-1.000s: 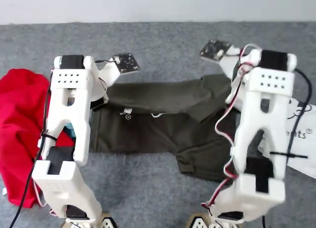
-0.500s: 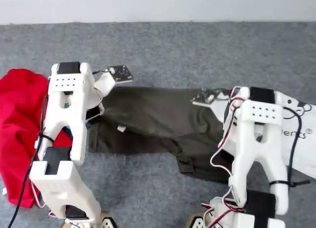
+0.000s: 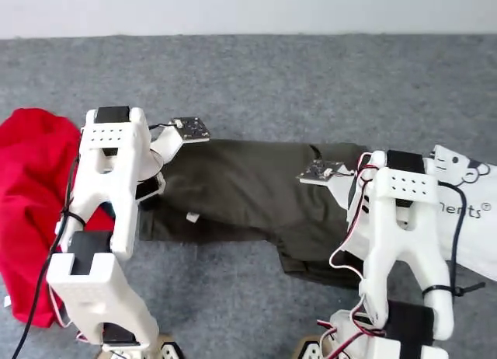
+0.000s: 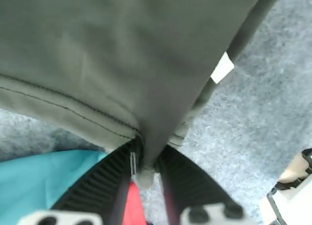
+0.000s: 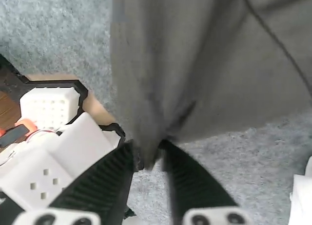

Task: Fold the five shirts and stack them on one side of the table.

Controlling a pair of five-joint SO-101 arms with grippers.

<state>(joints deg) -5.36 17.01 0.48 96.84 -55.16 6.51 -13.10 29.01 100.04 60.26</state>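
While I've got the high view up, the olive shirt (image 3: pixel 248 188) lies mid-frame on the grey table (image 3: pixel 272 71), with a red shirt (image 3: pixel 31 180) at the left edge and a white shirt (image 3: pixel 474 227) at the right.

Left wrist view: my left gripper (image 4: pixel 148 157) is pinched tight on the olive shirt's edge.

Right wrist view: the right gripper (image 5: pixel 147 154) is clamped on it too.

One olive shirt (image 3: pixel 248 188), one red shirt (image 3: pixel 35 196), one white shirt (image 3: pixel 481 246), one teal cloth (image 4: pixel 44 171), two arms (image 3: pixel 109 188) (image 3: pixel 400 235).
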